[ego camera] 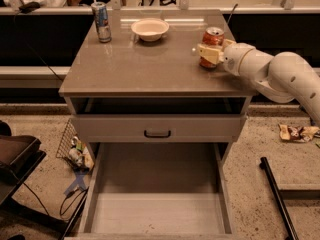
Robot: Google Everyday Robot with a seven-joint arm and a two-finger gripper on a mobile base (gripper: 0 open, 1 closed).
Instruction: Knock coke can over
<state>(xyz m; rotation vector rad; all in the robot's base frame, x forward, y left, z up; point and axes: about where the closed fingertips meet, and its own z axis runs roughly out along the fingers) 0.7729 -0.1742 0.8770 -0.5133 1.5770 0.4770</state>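
Note:
The coke can (214,36), orange-red with a silver top, stands upright near the right edge of the grey table top (150,69). My gripper (206,53) reaches in from the right on the white arm (280,74). Its pale tip lies across the front of the can's lower half and touches it. The middle part of the can is hidden behind the gripper.
A taller blue-and-silver can (102,22) stands at the table's back left. A pale bowl (150,29) sits at the back middle. Below the top, one drawer (157,129) is closed and the bottom drawer (157,199) is pulled out. Litter lies on the floor at both sides.

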